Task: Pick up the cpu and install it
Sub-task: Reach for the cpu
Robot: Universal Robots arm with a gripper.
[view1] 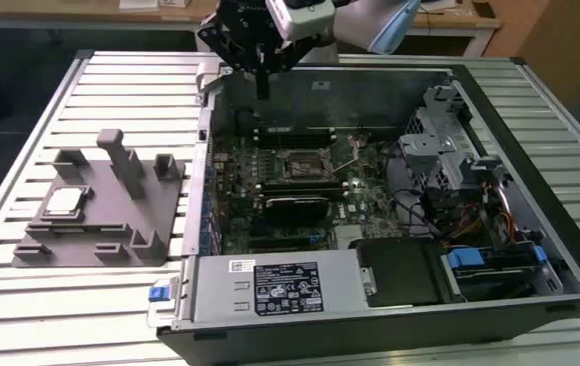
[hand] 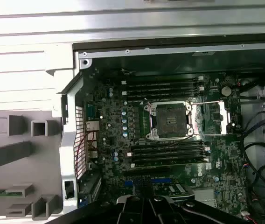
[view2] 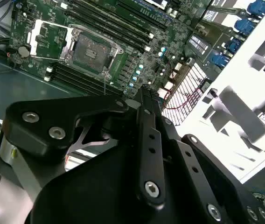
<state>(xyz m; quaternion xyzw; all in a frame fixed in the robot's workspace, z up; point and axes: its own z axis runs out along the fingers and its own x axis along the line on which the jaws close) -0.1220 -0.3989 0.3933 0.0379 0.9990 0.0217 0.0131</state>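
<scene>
Gripper (view1: pixel 262 91) hangs over open case (view1: pixel 372 80), my fingers (view2: pixel 149 140) clenched on nothing. Cpu (view1: pixel 65 201) lies flat on grey block (view1: pixel 117 236), well apart. Pickup, I judge, wants level, centred grip on opposite edges

The worktop (view1: pixel 66 305) is made of long pale metal strips with grooves between them. In the exterior view, a wooden desk (view1: pixel 86 14) stands behind it at eleven o'clock, with white papers (view1: pixel 158 4) on top. A brown wooden board (view1: pixel 565 38) stands at two o'clock. The floor (view1: pixel 15 84) at ten o'clock is dark.
</scene>
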